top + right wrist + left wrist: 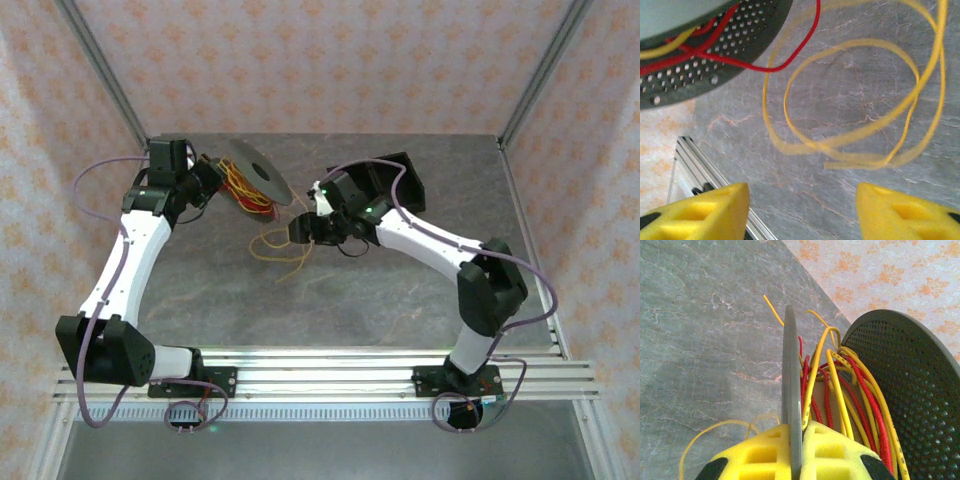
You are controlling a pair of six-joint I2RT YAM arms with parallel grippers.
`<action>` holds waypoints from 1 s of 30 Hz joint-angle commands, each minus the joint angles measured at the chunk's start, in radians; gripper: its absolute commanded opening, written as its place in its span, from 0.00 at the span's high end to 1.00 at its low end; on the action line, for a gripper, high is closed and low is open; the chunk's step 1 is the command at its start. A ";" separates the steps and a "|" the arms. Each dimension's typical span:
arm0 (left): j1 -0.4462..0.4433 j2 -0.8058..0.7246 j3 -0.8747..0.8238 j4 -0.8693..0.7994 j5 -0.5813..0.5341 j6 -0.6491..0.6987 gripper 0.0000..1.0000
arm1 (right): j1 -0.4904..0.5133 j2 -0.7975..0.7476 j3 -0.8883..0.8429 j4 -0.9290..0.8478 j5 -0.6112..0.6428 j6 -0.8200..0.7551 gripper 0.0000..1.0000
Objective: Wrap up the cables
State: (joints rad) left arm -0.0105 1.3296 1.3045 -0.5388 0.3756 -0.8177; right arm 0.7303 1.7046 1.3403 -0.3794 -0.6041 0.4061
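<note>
Nearest, in the middle of the surface [400, 310], loose yellow loops of the cables [855, 161] lay unwound, and a red strand arced out from the spool [256, 168]. Just beyond, toward the far left corner, red and yellow turns were already packed between the spool's two discs. The wrapping looked partly done, with the loose loops left to wind. The right claw [802, 207] hung low over those loops with its pads apart, holding nothing, its arm bent inward from the right side. The left claw [795, 455] was clamped on the spool's thin disc, its arm stretched far along the left side.
</note>
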 commanded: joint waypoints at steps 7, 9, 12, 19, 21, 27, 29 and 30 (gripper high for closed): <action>0.005 -0.108 0.097 0.015 0.024 0.007 1.00 | -0.071 -0.252 -0.198 0.110 0.029 -0.045 0.16; 0.005 -0.115 0.104 0.004 0.035 0.008 1.00 | -0.116 -0.293 -0.265 0.160 0.005 -0.033 0.17; 0.004 -0.121 0.119 -0.014 0.055 0.012 1.00 | -0.187 -0.335 -0.352 0.231 -0.023 -0.007 0.24; 0.004 -0.147 0.122 -0.026 0.077 0.006 1.00 | -0.266 -0.182 -0.371 0.320 -0.135 -0.007 0.42; 0.004 -0.152 0.122 -0.027 0.082 0.005 1.00 | -0.267 -0.132 -0.367 0.386 -0.151 0.022 0.42; 0.004 -0.161 0.131 -0.038 0.094 0.005 1.00 | -0.266 -0.013 -0.332 0.530 -0.153 0.039 0.43; 0.006 -0.164 0.134 -0.041 0.097 0.005 1.00 | -0.265 0.025 -0.320 0.567 -0.156 0.054 0.45; 0.006 -0.166 0.136 -0.041 0.097 0.005 1.00 | -0.266 0.043 -0.308 0.569 -0.161 0.059 0.47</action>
State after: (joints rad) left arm -0.0105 1.2098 1.3743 -0.6472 0.4294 -0.8101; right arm 0.4637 1.7161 0.9771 0.0757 -0.7444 0.4431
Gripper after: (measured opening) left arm 0.059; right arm 0.539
